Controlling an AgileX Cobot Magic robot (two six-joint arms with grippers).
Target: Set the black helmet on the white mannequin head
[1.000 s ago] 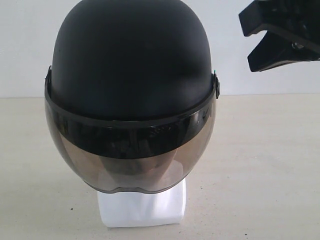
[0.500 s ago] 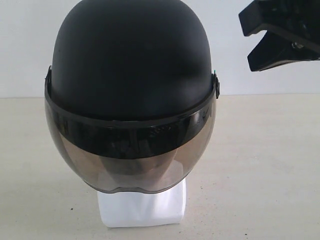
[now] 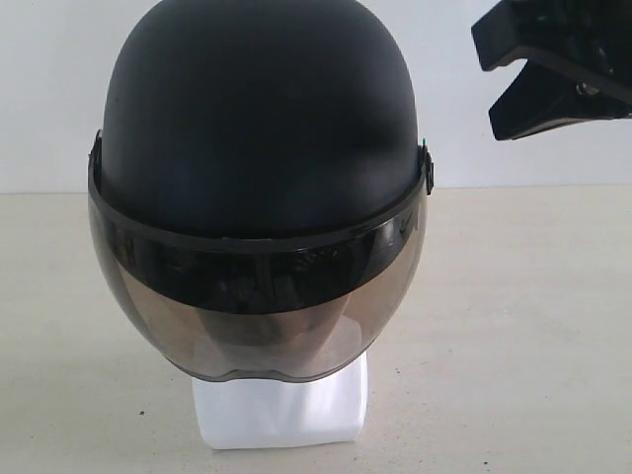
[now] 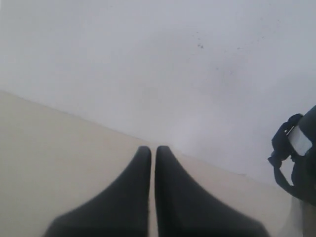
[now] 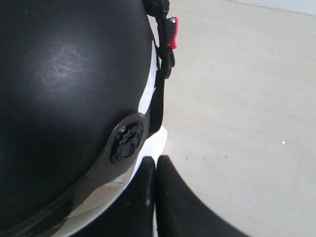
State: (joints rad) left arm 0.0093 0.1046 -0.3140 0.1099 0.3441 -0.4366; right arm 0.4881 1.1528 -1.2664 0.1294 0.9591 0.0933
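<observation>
The black helmet [image 3: 257, 118] sits over the white mannequin head, whose blocky base [image 3: 281, 410] shows below the smoky visor [image 3: 257, 306]. The face is only a dim shape behind the visor. My right gripper [image 3: 538, 84] hangs in the air up and to the right of the helmet, apart from it. In the right wrist view this gripper [image 5: 156, 160] is shut and empty, beside the helmet's side [image 5: 64, 84] and visor pivot [image 5: 126, 140]. My left gripper [image 4: 153, 150] is shut on nothing, with the helmet's edge [image 4: 308, 168] off to one side.
The beige tabletop [image 3: 513, 326] spreads around the head, with a white wall [image 3: 49, 89] behind. A black strap with a red buckle tab [image 5: 173, 24] hangs at the helmet's side. The left arm does not show in the exterior view.
</observation>
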